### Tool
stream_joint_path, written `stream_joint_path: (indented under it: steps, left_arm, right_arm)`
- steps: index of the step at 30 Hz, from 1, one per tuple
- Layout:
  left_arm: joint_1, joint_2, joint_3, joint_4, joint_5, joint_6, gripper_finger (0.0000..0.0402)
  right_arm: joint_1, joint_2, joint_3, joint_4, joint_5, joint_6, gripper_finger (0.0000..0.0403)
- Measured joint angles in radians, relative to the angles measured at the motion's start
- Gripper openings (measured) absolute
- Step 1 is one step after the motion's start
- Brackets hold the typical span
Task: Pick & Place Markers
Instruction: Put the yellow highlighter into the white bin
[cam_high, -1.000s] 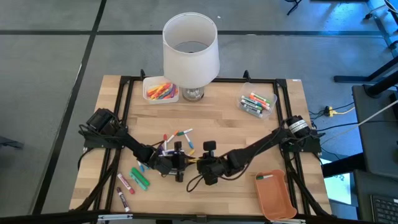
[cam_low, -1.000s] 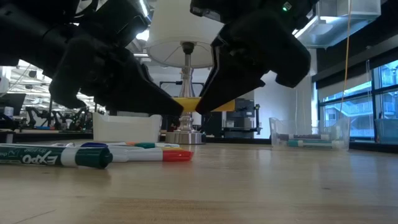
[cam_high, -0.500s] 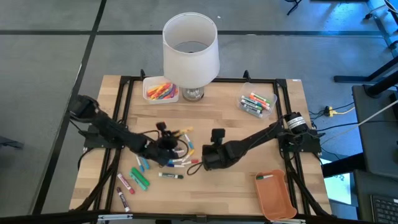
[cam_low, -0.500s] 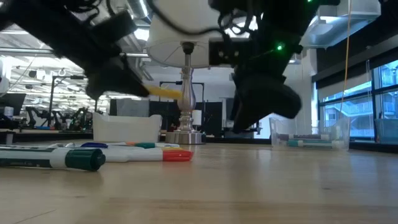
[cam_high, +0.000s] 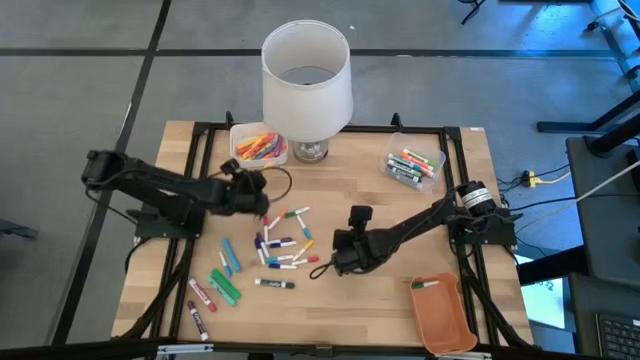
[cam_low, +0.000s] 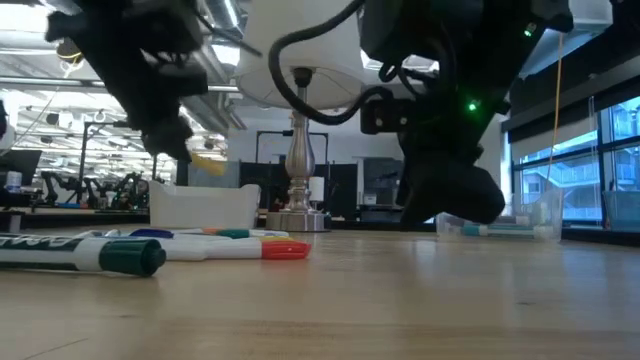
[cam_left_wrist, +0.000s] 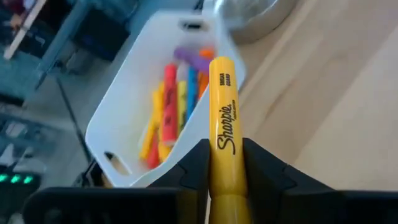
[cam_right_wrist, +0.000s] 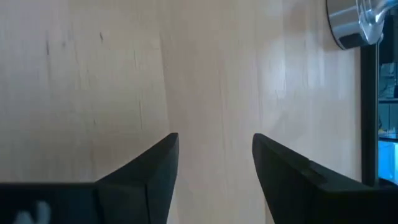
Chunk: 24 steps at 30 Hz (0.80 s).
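One yellow Sharpie marker clamped in left gripper, just short of white plastic bin; next, carry over and release (right gripper open, empty).

Left gripper swung away from the middle of the worktop toward the white plastic bin at the back, now just short of it, fingers clamped on a yellow Sharpie highlighter carried off from the meeting point. Right gripper parted from the left, fingers spread with nothing between, drawn back to the right. Scattered markers uncovered again.
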Motion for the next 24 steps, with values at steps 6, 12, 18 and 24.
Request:
stream_joint_path:
  steps: [6,12,18,24]
  left_arm:
    - [0.172,0.001,-0.034,0.035,-0.05,0.086,0.0067]
    - [0.332,0.001,-0.035,0.085,0.023,0.093,0.0079]
    - [0.427,0.002,-0.035,0.203,0.025,0.142,0.0123]
    - [0.456,0.002,-0.035,0.24,0.081,0.205,0.0159]
  right_arm:
    - [-0.004,0.0,-0.005,0.08,-0.034,-0.029,0.0204]
    - [-0.004,0.0,-0.005,0.122,-0.043,-0.058,0.0204]
    - [-0.004,0.0,-0.005,0.149,-0.043,-0.074,0.0204]
    - [-0.004,0.0,-0.005,0.155,-0.042,-0.076,0.0204]
